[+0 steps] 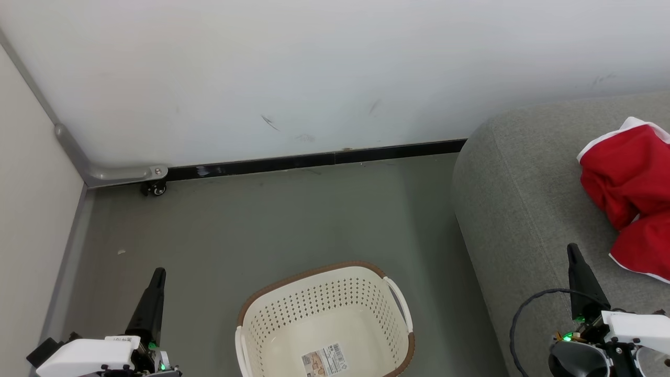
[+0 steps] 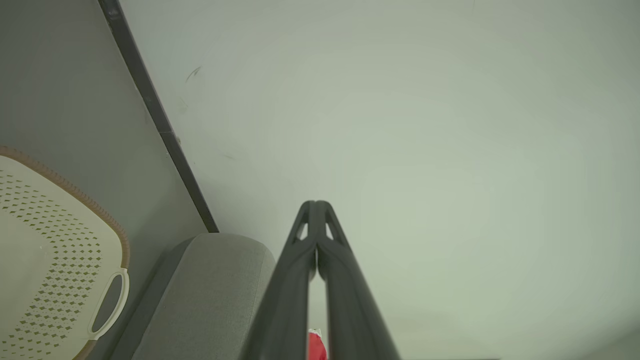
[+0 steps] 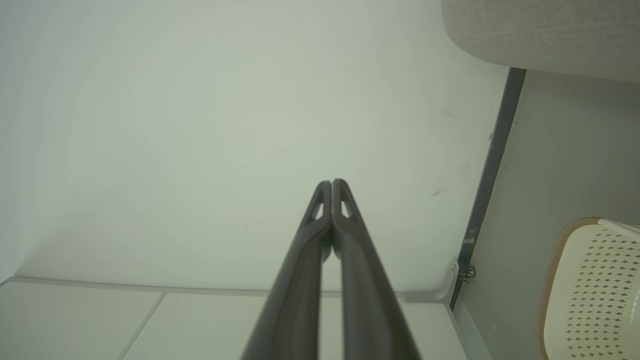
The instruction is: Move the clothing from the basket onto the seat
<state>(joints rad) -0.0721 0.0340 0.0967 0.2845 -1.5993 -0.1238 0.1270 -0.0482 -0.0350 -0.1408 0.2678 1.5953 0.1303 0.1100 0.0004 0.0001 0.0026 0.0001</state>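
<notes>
Clothing: the clothing, red with white trim, lies crumpled on top of the seat at the right, well apart from the basket. The picture's edge cuts it, so I cannot tell how many pieces it makes.
Seat: a grey woven upholstered block with a rounded corner. It stands on the floor to the right of the basket, with its far end near the wall.
Basket: the basket is cream plastic with perforated sides, a brown rim and white handles. It stands upright on the floor on the near side, between the two arms, left of the seat and apart from it. A barcode sticker lies on its bare base.
Left pincer: the left pincer hangs over the floor to the left of the basket. The left wrist view shows its two dark fingers pressed together at the tips, closed and empty.
Right pincer: the right pincer shows over the near part of the seat, just left of the clothing and not touching it. In the right wrist view its fingers meet at the tips, closed and empty. A dark cable loops beside its wrist.
Room: the wall is white with faint scuffs, and a black skirting strip runs along its foot. In the far left corner a small caster sits under a grey bracket.
</notes>
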